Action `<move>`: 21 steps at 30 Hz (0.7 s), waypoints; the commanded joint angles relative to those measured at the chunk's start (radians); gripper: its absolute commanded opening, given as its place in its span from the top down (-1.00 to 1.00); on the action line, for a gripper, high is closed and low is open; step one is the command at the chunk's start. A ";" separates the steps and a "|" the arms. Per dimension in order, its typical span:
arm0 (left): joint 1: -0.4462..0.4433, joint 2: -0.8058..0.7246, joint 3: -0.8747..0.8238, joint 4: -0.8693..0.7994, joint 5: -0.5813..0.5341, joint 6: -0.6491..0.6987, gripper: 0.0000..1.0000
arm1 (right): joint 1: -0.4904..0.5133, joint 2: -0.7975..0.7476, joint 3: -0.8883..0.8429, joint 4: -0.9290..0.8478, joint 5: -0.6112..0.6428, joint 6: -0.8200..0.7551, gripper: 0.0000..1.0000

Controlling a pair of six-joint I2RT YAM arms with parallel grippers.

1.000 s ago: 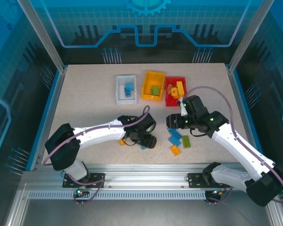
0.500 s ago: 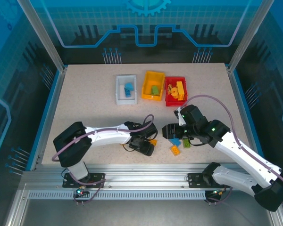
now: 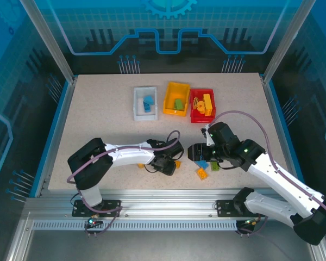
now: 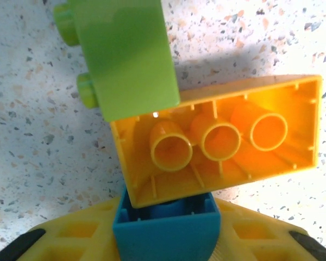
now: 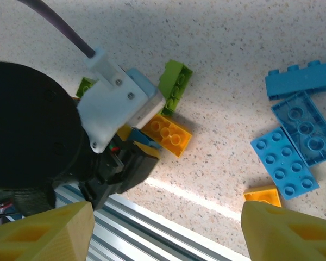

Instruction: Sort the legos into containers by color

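Partly sorted, well short of done. In white bin [image 3: 136, 109]: blue pieces [image 3: 148, 103]. In yellow bin [image 3: 167, 100]: one green piece [image 3: 178, 103]. In red bin [image 3: 198, 119]: a few yellow-orange pieces [image 3: 206, 102]. All three bins side by side toward 12 o'clock on surface [image 3: 98, 109].

Left to sort: loose cluster toward 6 o'clock, well apart from bins. Three blue bricks [image 5: 285, 163], small orange piece [image 5: 263, 194], plus the bricks under left claw [image 3: 165, 165].

Left claw low at 9 o'clock side of cluster, apparently pinching small blue brick [image 4: 165, 225] between yellow fingers [image 4: 70, 242]. Grip not fully sure.

Touching that brick at its 12 o'clock in left wrist view: upturned orange brick [image 4: 217, 147]. Green brick [image 4: 125, 54] overlapping its 11 o'clock corner. Both likely to shift or drag on lift.

Right claw [image 5: 167, 212] spread wide, holding nothing, just beside left claw at its 3 o'clock. Blue bricks at its 2 o'clock.

In the way: both arms crowded over same small pile, so risk of bumping. No clutter between pile and bins.
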 commanded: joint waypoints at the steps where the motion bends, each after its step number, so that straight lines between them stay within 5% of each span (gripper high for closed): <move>1: 0.005 -0.044 0.019 -0.027 -0.053 0.004 0.29 | 0.013 -0.014 -0.023 -0.015 -0.004 -0.015 -0.44; 11: 0.210 -0.199 0.146 -0.194 -0.019 0.075 0.33 | 0.008 0.038 0.080 0.082 -0.021 -0.105 -0.38; 21: 0.521 0.060 0.529 -0.162 -0.030 0.185 0.36 | -0.004 0.274 0.241 0.440 -0.004 -0.178 -0.36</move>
